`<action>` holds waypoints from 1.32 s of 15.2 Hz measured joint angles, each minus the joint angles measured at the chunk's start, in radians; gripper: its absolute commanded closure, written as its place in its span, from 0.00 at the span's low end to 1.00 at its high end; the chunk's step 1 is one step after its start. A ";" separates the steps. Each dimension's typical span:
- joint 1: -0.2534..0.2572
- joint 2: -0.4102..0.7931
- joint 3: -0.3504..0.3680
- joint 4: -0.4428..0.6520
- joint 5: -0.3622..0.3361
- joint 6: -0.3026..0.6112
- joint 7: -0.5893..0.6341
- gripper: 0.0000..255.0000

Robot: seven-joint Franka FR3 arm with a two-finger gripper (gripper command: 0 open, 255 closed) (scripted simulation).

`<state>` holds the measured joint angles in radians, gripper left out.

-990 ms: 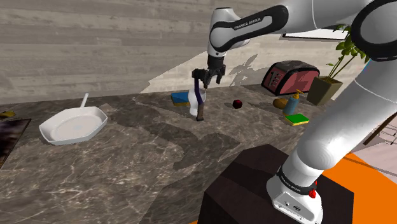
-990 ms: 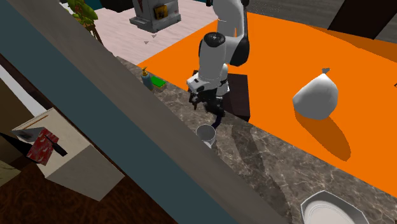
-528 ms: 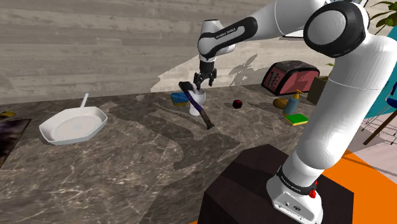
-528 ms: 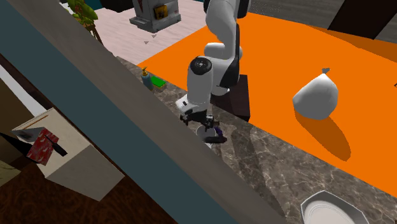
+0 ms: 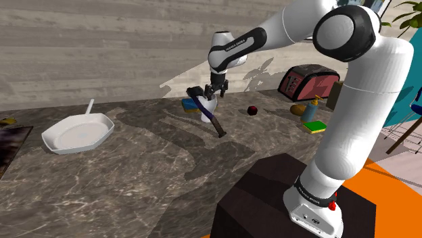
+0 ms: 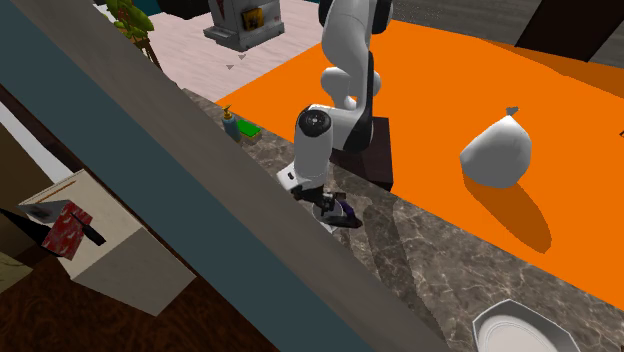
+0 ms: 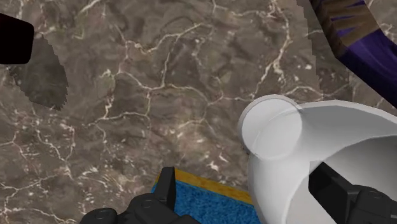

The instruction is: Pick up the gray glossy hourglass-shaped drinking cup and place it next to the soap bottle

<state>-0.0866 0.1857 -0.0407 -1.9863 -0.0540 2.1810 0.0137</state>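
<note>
The pale grey waisted cup (image 5: 208, 109) stands upright on the dark marble counter (image 5: 155, 162), far from the soap bottle (image 5: 314, 108). My gripper (image 5: 215, 94) hangs open right over its rim. From the wrist, the cup (image 7: 286, 146) shows from above, and my gripper (image 7: 249, 191) straddles its near wall: one finger (image 7: 337, 189) is inside the cup and the other (image 7: 167, 188) outside, neither clasping. A dark purple-handled hatchet (image 5: 214, 122) leans against the cup. In the second exterior view my gripper (image 6: 323, 201) is low at the counter's back edge.
A blue sponge (image 5: 191, 104) lies just behind the cup. A green sponge (image 5: 314, 126), a brown lump (image 5: 297, 108) and a red-black toaster (image 5: 308, 82) crowd around the soap bottle; a red ball lies between the bottle and the cup. A white pan (image 5: 78, 132) sits at the shoulder view's left.
My hand has dropped onto the cup's rim and shifted slightly toward the shoulder view's left. The hatchet, upright in front of the cup a second ago, now leans slanted against it.
</note>
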 measured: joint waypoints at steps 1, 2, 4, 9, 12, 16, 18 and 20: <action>0.000 0.001 0.000 0.000 0.000 0.002 0.000 0.00; 0.000 0.002 0.000 -0.001 0.000 0.003 0.000 0.00; 0.000 0.002 0.000 -0.001 0.000 0.004 0.000 0.00; 0.000 0.002 0.000 -0.001 0.000 0.004 0.000 1.00; 0.001 0.002 0.001 0.000 0.001 0.004 0.000 1.00; 0.000 0.002 0.000 0.001 0.000 0.004 0.000 1.00; 0.000 -0.001 0.000 0.001 0.000 -0.001 0.000 1.00; -0.001 -0.010 0.000 0.011 0.001 -0.021 -0.003 1.00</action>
<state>-0.0873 0.1761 -0.0412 -1.9749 -0.0534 2.1602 0.0110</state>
